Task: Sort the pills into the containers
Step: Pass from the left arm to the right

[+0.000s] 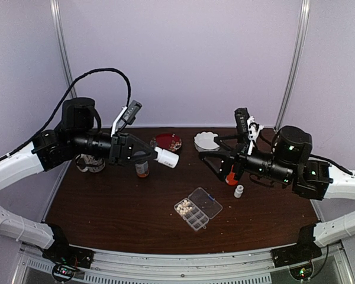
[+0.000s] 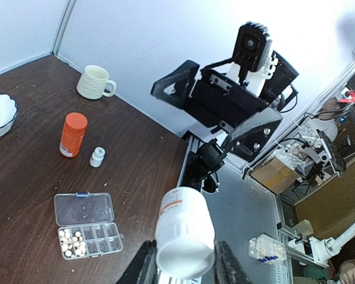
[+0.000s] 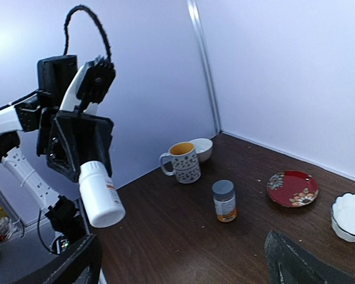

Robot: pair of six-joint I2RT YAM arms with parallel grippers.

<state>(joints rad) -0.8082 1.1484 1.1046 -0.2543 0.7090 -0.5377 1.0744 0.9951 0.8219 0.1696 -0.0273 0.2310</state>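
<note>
Early yet: in the open box (image 1: 196,212) at the table's (image 1: 106,201) 6 o'clock only the 9 o'clock end cells hold pills (image 1: 185,207), the rest look empty, while the left gripper (image 1: 155,155) clamps a white bottle (image 1: 168,158) aloft and the right gripper (image 1: 215,161) gapes wide, holding nothing

Top view from behind; wrist views opposed, sharing the table (image 1: 106,207).
</note>
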